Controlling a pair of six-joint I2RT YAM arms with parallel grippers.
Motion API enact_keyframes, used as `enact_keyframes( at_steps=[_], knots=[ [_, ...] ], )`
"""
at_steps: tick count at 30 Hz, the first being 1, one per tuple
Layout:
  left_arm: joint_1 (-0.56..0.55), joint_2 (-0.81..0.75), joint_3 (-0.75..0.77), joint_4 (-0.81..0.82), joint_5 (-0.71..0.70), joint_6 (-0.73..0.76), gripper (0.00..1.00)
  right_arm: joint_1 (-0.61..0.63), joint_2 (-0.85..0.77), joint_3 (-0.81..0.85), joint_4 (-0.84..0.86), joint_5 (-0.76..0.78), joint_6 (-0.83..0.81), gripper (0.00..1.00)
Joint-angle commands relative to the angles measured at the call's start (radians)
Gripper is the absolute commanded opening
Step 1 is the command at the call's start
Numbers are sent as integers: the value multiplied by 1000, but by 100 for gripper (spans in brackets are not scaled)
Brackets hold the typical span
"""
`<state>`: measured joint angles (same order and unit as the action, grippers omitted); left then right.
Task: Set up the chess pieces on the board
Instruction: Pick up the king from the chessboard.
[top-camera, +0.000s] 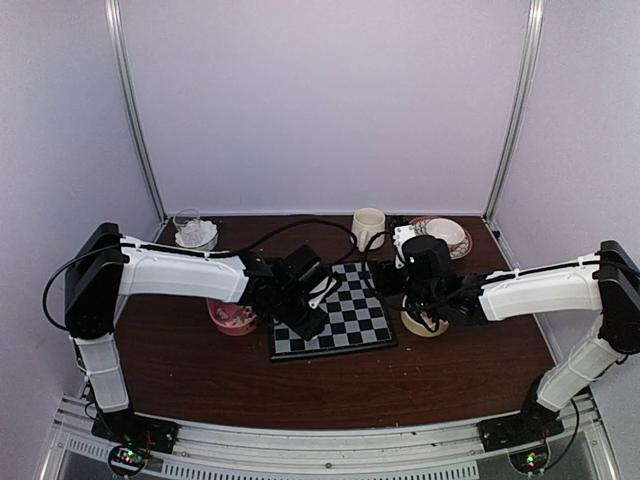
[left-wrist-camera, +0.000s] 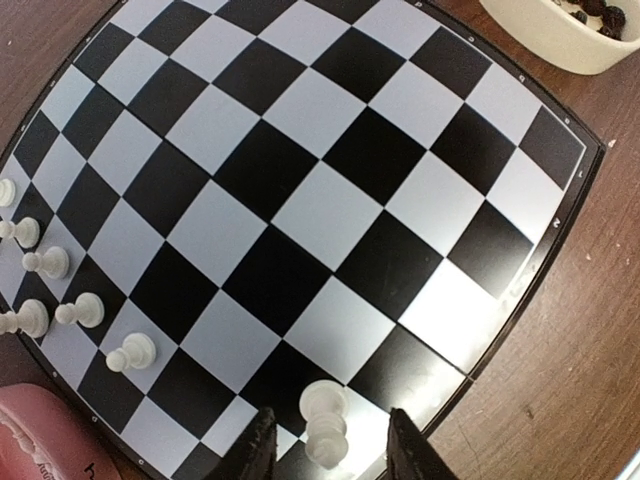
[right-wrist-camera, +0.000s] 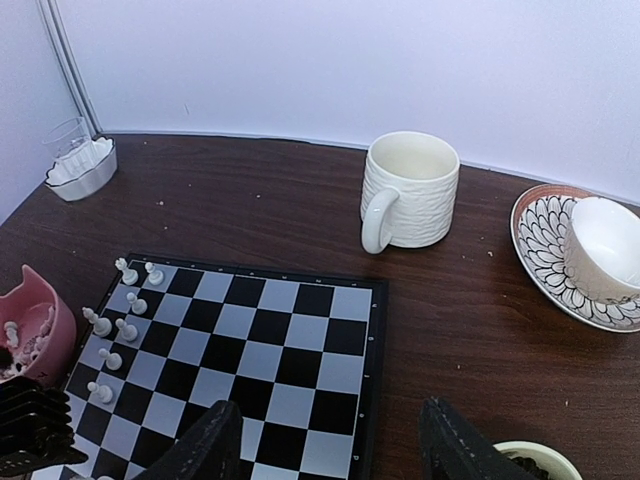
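The board (top-camera: 350, 320) lies mid-table between both arms. Several white chess pieces (left-wrist-camera: 85, 310) stand in two short rows along its left side, also seen in the right wrist view (right-wrist-camera: 115, 330). My left gripper (left-wrist-camera: 335, 455) hangs low over the board's near corner on that side (top-camera: 318, 300). Its jaws are open around one white piece (left-wrist-camera: 326, 425), with a gap on each side of it. My right gripper (right-wrist-camera: 330, 450) is open and empty above the board's right edge (top-camera: 385, 283). Black pieces (left-wrist-camera: 595, 12) lie in a cream bowl (left-wrist-camera: 560, 40).
A pink bowl (top-camera: 232, 317) holding white pieces sits left of the board, and the cream bowl (top-camera: 425, 322) sits right of it. Behind the board stand a white mug (top-camera: 368, 228) and a cup on a patterned saucer (top-camera: 445, 235). A glass and a white dish (top-camera: 195, 232) stand at the back left.
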<state>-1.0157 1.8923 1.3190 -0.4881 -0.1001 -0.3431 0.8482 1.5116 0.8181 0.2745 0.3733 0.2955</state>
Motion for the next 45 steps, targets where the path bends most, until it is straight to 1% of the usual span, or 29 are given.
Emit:
enact_keyframes(
  at_steps=[1, 3, 8, 13, 21, 27, 34, 36, 39, 42, 45],
  knots=[
    [-4, 21, 35, -6, -14, 6, 34, -1, -18, -12, 19, -8, -2, 63],
    [-3, 24, 37, -8, -13, 7, 32, -1, -17, -11, 19, -10, 0, 63],
    [-4, 35, 47, -21, -15, 9, 31, -1, -17, -15, 25, -19, 0, 63],
    [-3, 43, 57, -33, -13, 12, 28, 0, -19, -14, 24, -25, 0, 63],
    [-4, 26, 55, -41, -31, 18, 14, -1, -20, -17, 27, -33, -2, 63],
    [-3, -47, 19, -12, -23, 36, 9, -1, -22, -17, 30, -36, -6, 63],
    [0, -172, -70, 66, -75, 44, 9, -1, -22, -17, 31, -38, -9, 63],
    [7, -208, -96, 85, -94, 43, 6, -1, -22, -17, 32, -39, -10, 63],
    [29, -264, -148, 127, -125, 34, 3, -1, -21, -17, 33, -40, -11, 63],
    [75, -314, -203, 170, -140, 17, 3, -1, -21, -17, 33, -43, -11, 63],
    [114, -319, -227, 186, -139, 4, 3, -1, -20, -18, 35, -46, -9, 63]
  ],
)
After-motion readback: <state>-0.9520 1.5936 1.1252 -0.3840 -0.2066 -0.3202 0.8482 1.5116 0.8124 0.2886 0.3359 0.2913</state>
